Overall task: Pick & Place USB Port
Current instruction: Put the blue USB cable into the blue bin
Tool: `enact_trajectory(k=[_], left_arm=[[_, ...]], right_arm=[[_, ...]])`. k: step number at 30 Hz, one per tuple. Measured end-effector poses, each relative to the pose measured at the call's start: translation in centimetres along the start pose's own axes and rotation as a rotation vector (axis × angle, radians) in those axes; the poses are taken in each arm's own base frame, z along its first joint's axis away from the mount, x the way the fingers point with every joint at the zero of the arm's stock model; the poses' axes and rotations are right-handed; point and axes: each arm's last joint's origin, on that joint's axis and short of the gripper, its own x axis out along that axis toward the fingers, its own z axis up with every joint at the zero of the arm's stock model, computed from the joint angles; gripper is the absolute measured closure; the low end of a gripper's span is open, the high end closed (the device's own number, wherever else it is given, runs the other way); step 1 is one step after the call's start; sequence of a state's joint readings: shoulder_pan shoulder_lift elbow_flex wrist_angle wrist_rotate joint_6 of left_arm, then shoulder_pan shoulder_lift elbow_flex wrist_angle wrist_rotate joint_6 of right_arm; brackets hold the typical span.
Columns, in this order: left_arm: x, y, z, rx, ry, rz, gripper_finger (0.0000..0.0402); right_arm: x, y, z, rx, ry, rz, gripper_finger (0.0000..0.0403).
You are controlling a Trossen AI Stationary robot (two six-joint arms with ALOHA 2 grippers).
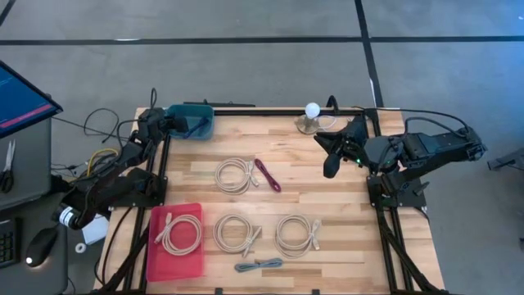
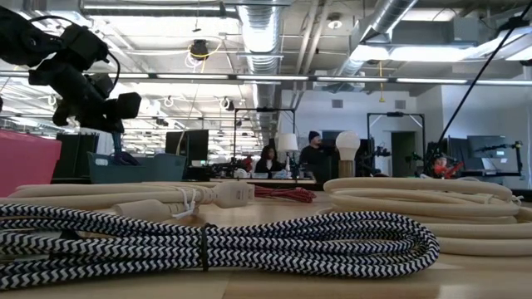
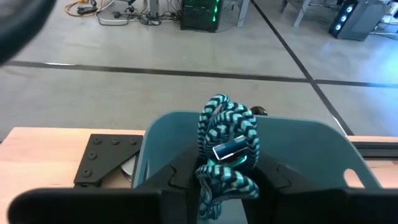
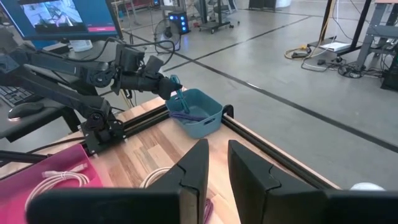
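Note:
My left gripper (image 1: 176,121) is at the table's far left corner, over the rim of a teal bin (image 1: 198,124). It is shut on a coiled teal-and-black braided cable (image 3: 227,134), whose metal USB plug (image 3: 230,149) shows in the bundle. In the right wrist view the cable (image 4: 177,101) reaches from that gripper down into the bin (image 4: 202,115). My right gripper (image 1: 330,168) hovers high over the table's right half. Its fingers (image 4: 217,168) stand a little apart with nothing between them. My left gripper pinches the coiled cable bundle between its two fingers, high on the bundle (image 3: 214,177). The fingers come from the table's left side, slanting a little downward. The bundle's loops stick out past the fingertips, over the inside of the bin (image 3: 311,149).
A red tray (image 1: 155,254) at the near left holds a white coiled cable (image 1: 178,231). More white coils (image 1: 235,174) (image 1: 236,233) (image 1: 296,235), a maroon cable (image 1: 268,174) and a grey braided cable (image 1: 259,265) lie on the wood. A bulb on a stand (image 1: 311,115) is at the far edge.

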State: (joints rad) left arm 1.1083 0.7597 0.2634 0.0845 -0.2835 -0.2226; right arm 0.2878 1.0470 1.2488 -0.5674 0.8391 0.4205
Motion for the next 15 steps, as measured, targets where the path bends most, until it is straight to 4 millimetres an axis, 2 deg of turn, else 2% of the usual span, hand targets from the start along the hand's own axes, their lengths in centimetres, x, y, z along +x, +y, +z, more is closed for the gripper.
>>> enact_trajectory(k=[15], left_arm=[[-0.27,-0.09,0.48,-0.203,-0.032,-0.05,0.0271]], right_arm=[[0.0,0.0,0.01,0.0,0.0,0.001,0.0349]])
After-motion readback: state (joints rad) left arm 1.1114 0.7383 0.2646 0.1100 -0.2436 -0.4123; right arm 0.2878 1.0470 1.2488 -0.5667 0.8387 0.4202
